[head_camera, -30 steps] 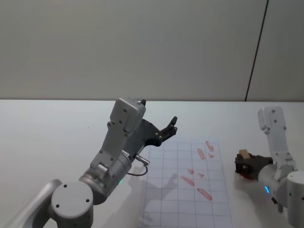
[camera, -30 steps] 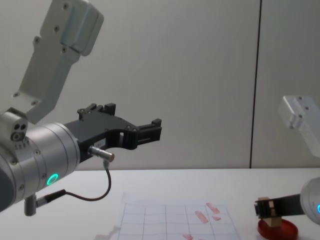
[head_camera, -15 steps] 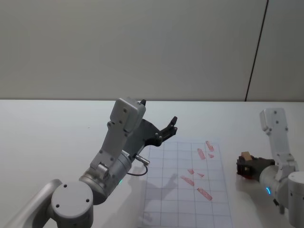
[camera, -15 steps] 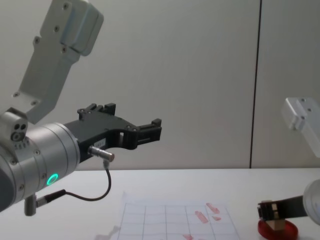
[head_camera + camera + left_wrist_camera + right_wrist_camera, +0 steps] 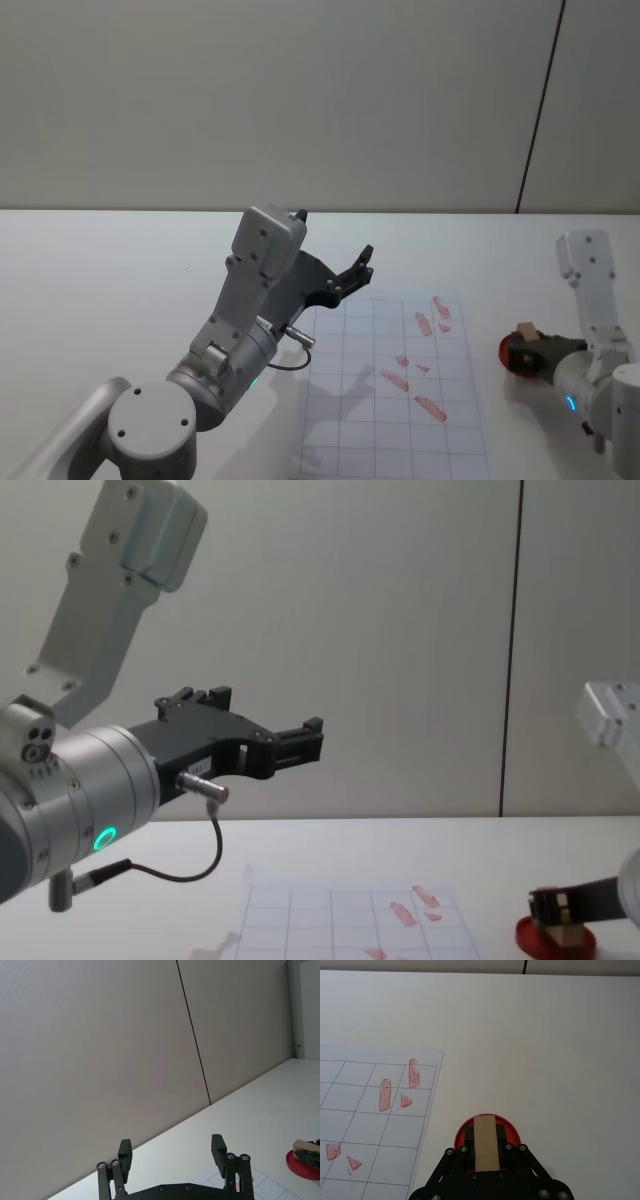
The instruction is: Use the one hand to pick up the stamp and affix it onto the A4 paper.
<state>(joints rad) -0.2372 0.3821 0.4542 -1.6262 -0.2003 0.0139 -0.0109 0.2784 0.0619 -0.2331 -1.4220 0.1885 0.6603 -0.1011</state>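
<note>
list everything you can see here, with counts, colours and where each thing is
small tan wooden stamp block: 1, light brown, gripped upright at the ink pad
flat round ink pad dish: 1, red, on the table right of the paper
white A4 paper with a faint grey grid: 1, flat on the table, centre
oblong stamp marks: several, red, on the paper's right part
table: 1, white, under everything
wall: grey, behind, with one dark vertical seam
left hand: 1, black, open, raised above the paper's far left corner
right hand: 1, black, shut on the stamp, low over the pad
</note>
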